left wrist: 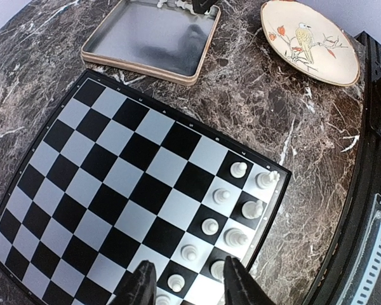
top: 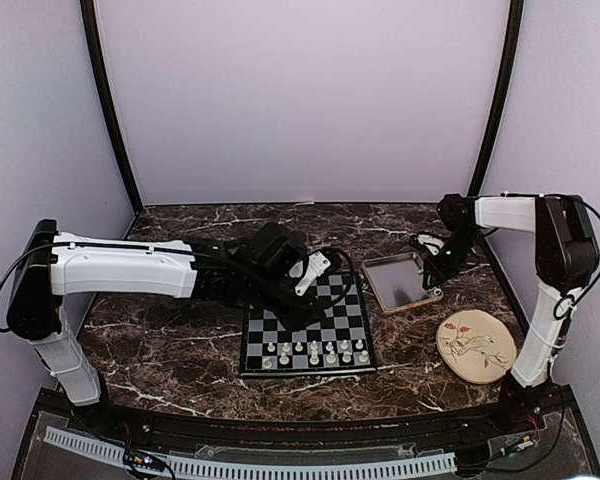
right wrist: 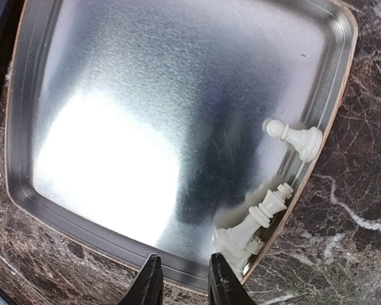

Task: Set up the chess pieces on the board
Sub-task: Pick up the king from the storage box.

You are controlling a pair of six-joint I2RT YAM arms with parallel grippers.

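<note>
The black and light-grey board (top: 325, 305) lies mid-table, with several white chess pieces (top: 315, 352) standing in its two nearest rows. In the left wrist view those pieces (left wrist: 223, 196) cluster at the board's (left wrist: 114, 171) right corner. My left gripper (left wrist: 187, 286) hovers open just above them, and a pawn (left wrist: 176, 281) stands free on its square below the gap. My right gripper (right wrist: 183, 283) is over the near rim of a metal tray (right wrist: 146, 95), its jaws narrowly open and empty. A king (right wrist: 254, 222) lies just right of its right finger, and a pawn (right wrist: 296, 138) lies further along the rim.
The metal tray (top: 405, 282) sits right of the board, with my right gripper (top: 430, 262) over it. A round cream plate with a bird drawing (top: 473, 345) lies near the front right. The left arm stretches across the board's far half. The table is dark marble.
</note>
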